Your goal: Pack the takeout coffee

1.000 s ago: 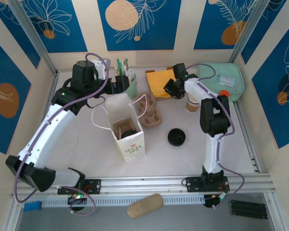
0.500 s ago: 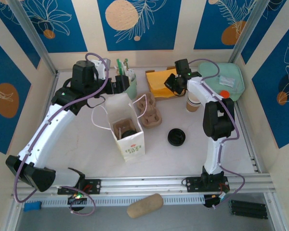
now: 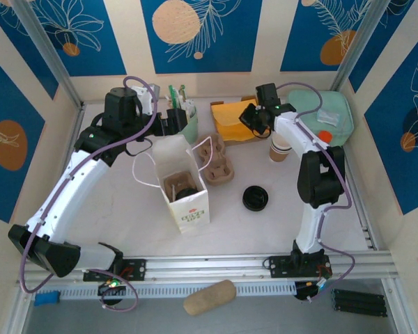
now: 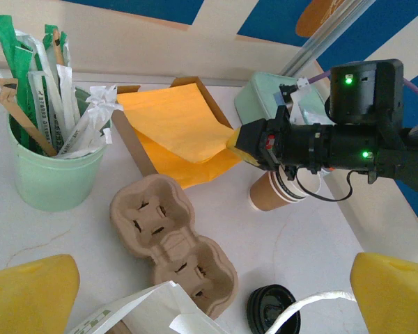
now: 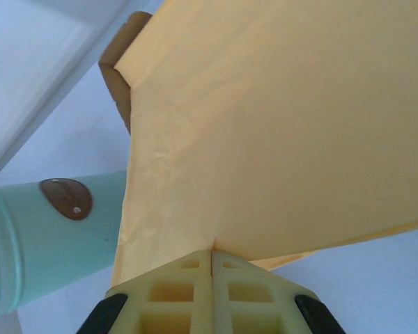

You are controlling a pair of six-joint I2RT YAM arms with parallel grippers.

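Pinched the edge of a yellow paper sheet [image 5: 279,118] in the right gripper [image 5: 211,254], with fingers [image 5: 174,296] pressed together. Overlapped a brown cardboard tray [image 5: 117,73] at its corner, near a mint-green cup [image 5: 49,229].

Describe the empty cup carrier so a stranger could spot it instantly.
Find the white paper bag mid-table. Beyond its right side lies the cup carrier, brown moulded pulp. Two empty round pockets set it apart from the flat orange paper behind.

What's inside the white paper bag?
A brown pulp carrier sits in the white paper bag, with the takeout coffee showing its black lid in one slot. The cup's sides and the bag's floor are covered.
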